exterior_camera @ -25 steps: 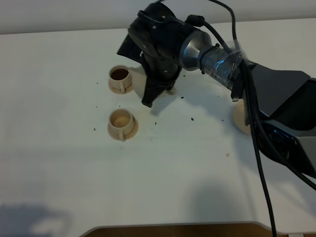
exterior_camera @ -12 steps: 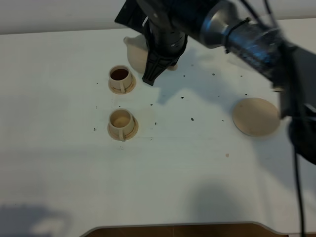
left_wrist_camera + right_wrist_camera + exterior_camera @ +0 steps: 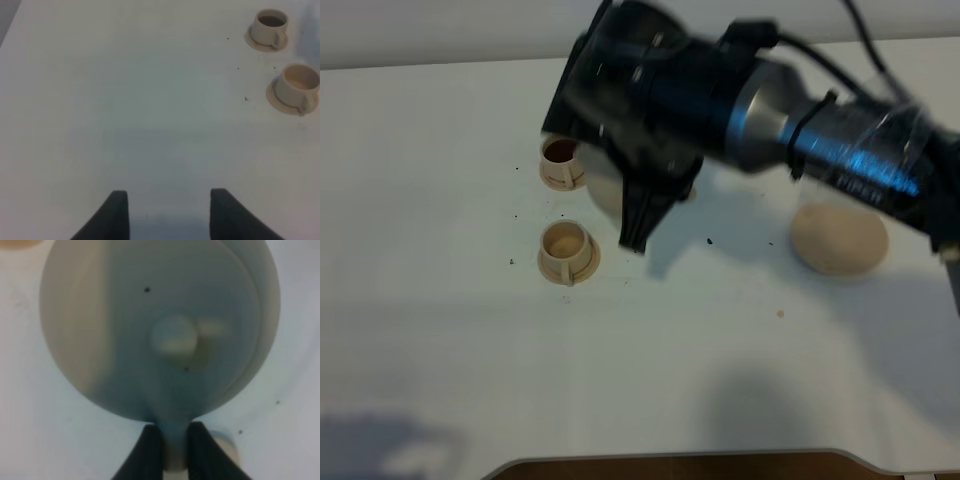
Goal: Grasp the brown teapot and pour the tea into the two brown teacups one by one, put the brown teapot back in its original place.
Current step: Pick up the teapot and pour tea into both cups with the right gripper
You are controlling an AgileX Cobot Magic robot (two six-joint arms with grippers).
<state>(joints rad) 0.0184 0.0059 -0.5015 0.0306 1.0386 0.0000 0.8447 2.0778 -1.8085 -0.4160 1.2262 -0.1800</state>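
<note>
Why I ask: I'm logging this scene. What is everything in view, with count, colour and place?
teapot: 1, pale beige, beside the far cup, held by its handle
teacups: 2, pale beige, table's left part; far one dark inside, near one pale inside
coaster disc: 1, tan, table's right part, nothing on it
specks: several, dark, scattered between cups and disc
table: 1, white, under everything
left hand: 1, black, open over bare table, apart from the cups
right hand: 1, black, shut on the teapot's handle
</note>
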